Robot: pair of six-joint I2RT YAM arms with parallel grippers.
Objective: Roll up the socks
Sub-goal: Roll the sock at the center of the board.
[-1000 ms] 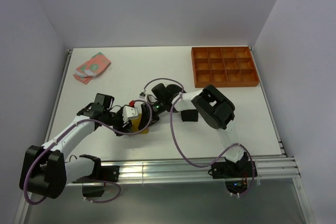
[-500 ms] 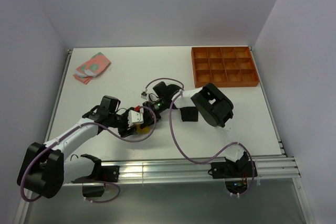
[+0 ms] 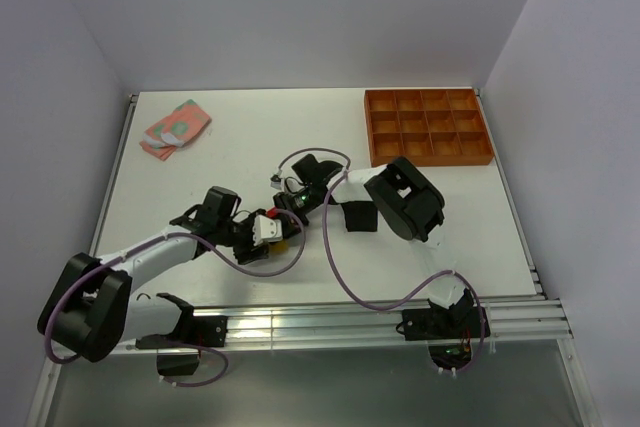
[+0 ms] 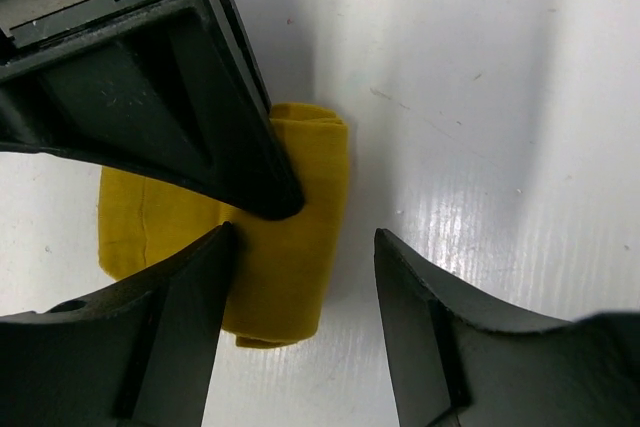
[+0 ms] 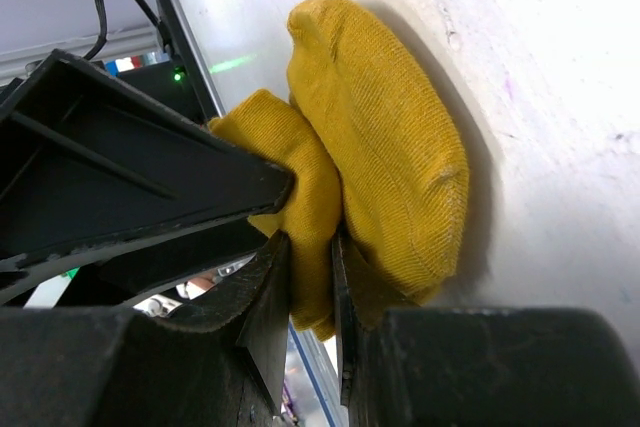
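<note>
1. The mustard-yellow sock (image 5: 400,147) lay bunched in a short, thick bundle near the front middle of the table, between the two wrists. It looked part-rolled.
2. The right gripper (image 5: 310,267) was pinching a fold of that sock, jaws narrowed onto the cloth, with the rest of the bundle bulging beside them.
3. The left gripper (image 4: 305,237) stood spread wide over the same sock and held nothing. One finger lay against the cloth beside the right gripper's tip, and the other was over bare table, clear of the sock.
4. By my judgement, the right pinch would have served best as an anchor. The left fingers could then close across the whole bundle rather than its edge, so the layers would not spring apart. The tips were crowded, so that closing needed care not to catch the other finger.
5. The black sock (image 3: 358,217) lay just right of the grippers. The pink sock with green patches (image 3: 175,127) lay well apart at the far left. Whether either was rolled could not be told.
6. The white tabletop (image 3: 230,147) was smooth and glossy with faint scuffs, and probably slippery under cloth. An orange compartment tray (image 3: 428,127) sat at the far right. Plain pale walls (image 3: 300,17) closed in three sides.
</note>
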